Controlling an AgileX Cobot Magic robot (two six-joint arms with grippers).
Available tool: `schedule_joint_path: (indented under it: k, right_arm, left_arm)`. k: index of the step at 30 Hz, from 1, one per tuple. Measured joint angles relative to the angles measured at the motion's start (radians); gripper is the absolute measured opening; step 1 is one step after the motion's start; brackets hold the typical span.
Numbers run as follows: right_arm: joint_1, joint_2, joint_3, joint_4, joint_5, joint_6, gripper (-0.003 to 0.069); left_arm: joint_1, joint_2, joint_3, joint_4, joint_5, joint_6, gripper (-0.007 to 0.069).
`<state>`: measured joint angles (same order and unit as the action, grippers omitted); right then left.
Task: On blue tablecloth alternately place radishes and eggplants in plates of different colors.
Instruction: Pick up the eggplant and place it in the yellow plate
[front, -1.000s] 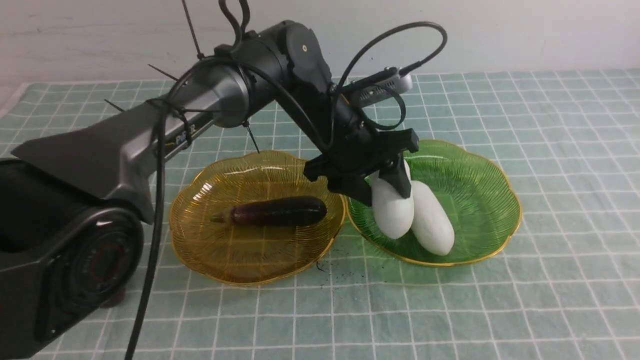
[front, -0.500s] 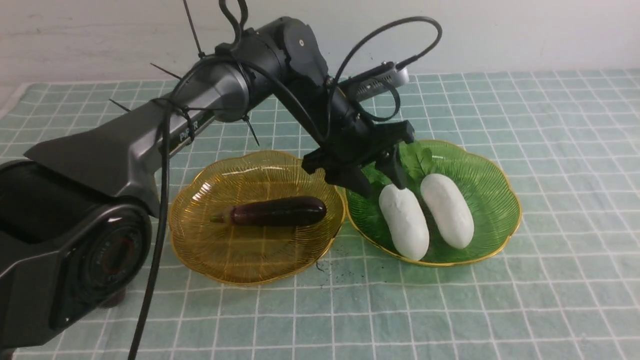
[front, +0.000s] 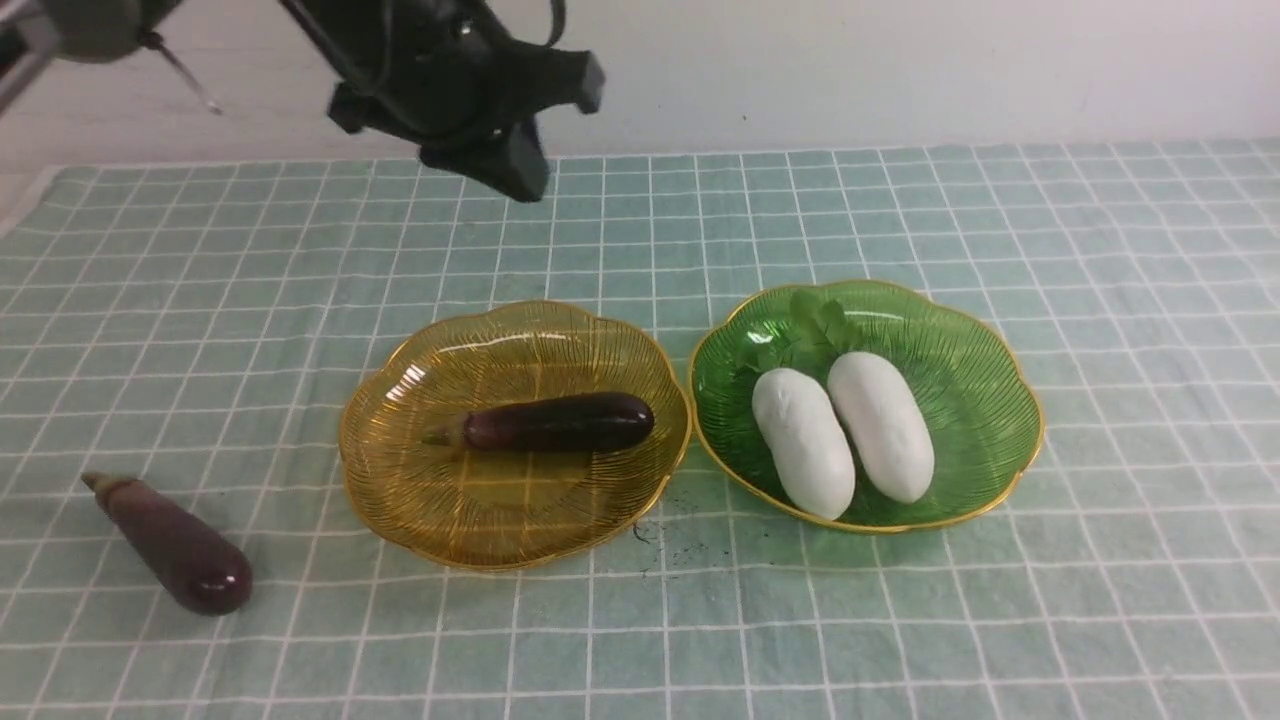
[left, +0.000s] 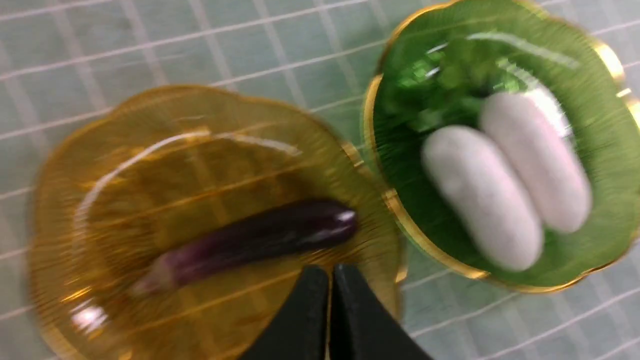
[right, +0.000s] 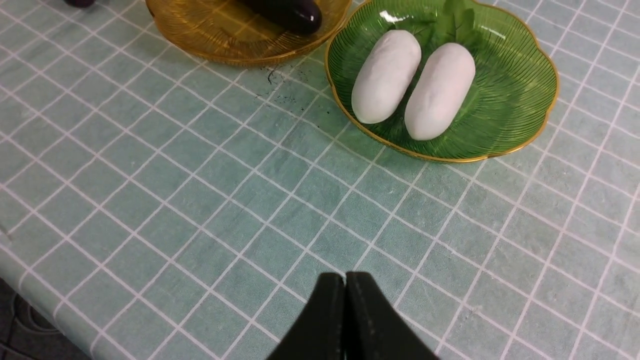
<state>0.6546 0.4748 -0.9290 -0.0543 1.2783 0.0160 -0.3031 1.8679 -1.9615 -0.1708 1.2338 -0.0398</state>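
Front view forward, both wrist views downward, green plate (front: 990, 400) in all.

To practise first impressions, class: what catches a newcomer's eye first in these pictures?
Two white radishes lie side by side in the green plate, on the right. A dark eggplant lies in the amber plate, and a second eggplant lies loose on the blue tablecloth at the near left.

The left wrist view was blurred. The right wrist view cut off the amber plate (right: 210, 40) and its eggplant (right: 295, 15).
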Motion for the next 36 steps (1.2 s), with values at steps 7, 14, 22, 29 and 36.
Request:
schedule_joint_path:
  k: [7, 14, 22, 29, 36]
  right_arm:
    - [0.0, 0.0, 0.0, -0.001, 0.0, 0.0, -0.0015]
    - [0.0, 0.0, 0.0, -0.009, 0.0, -0.002, -0.0015]
    - [0.0, 0.0, 0.0, -0.039, -0.015, -0.002, -0.0015]
    - [0.0, 0.0, 0.042, -0.042, -0.026, -0.002, -0.0015]
    - [0.0, 0.0, 0.165, -0.043, -0.061, -0.001, -0.0015]
  left_arm:
    - [0.139, -0.288, 0.499, 0.263, 0.002, -0.004, 0.0007]
    - [0.414, -0.303, 0.732, 0.105, -0.003, -0.021, 0.0013]
    - [0.555, -0.26, 0.788, -0.151, -0.071, -0.027, 0.005]
    - [0.551, -0.242, 0.788, -0.048, -0.177, -0.052, 0.025]
    - [0.551, -0.199, 0.788, 0.044, -0.225, -0.192, 0.0451]
